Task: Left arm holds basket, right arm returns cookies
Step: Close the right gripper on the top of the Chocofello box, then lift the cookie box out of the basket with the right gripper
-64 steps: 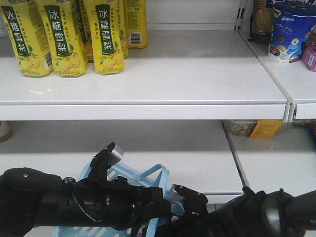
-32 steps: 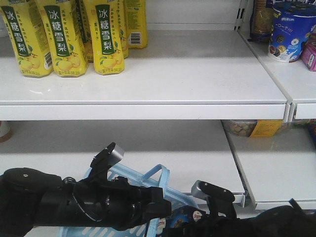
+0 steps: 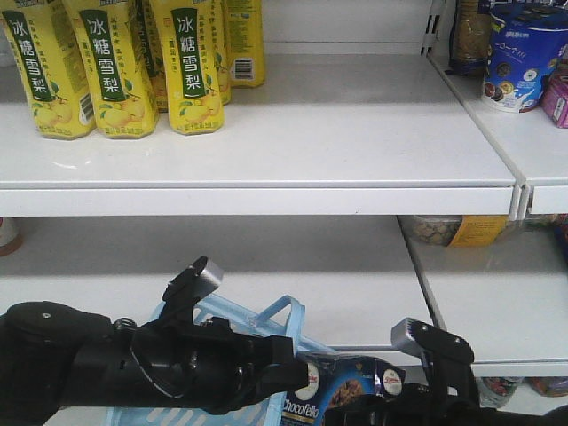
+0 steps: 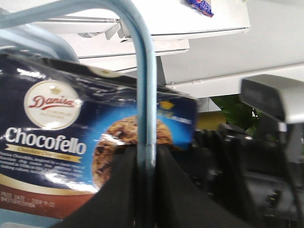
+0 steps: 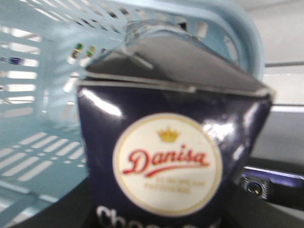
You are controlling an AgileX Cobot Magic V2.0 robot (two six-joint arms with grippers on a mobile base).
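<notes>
Navy cookies (image 3: 342, 390) are newly out of the basket (image 3: 232, 311), pinched by right tool (image 5: 175, 213); left tool (image 4: 146, 190) clamps handle (image 4: 142, 71); shelving remains.

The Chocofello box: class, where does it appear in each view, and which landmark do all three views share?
Front view: box at the bottom edge, right of centre, just right of the basket.
Left wrist: box fills the left half, behind the basket handle.
Right wrist: box in the centre foreground, basket wall behind on the left.
Shared landmark: the light blue basket.
</notes>
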